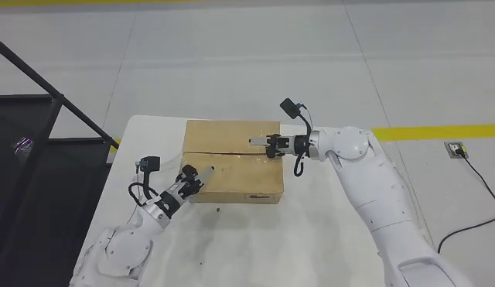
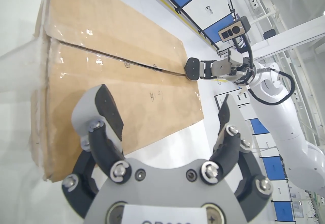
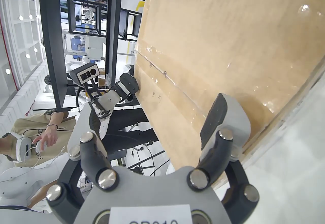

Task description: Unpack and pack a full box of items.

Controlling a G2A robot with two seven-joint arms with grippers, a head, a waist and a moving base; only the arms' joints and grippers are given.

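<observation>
The left claw [image 2: 167, 110] is spread wide at one end of the closed cardboard box [image 1: 232, 159], with one finger over the box's top. The right claw [image 3: 155, 118], also spread, is at the box's opposite end, by the taped seam [image 2: 106, 54]. The box stands on the white desk [image 1: 294, 233].

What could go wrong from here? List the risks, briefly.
1. The box has its seam under glossy clear tape. The open right gripper at the seam's end may slip or tear cardboard instead of lifting a flap.
2. The box sits near the table's far edge. A push from the open left gripper at its near corner could slide it off.
</observation>
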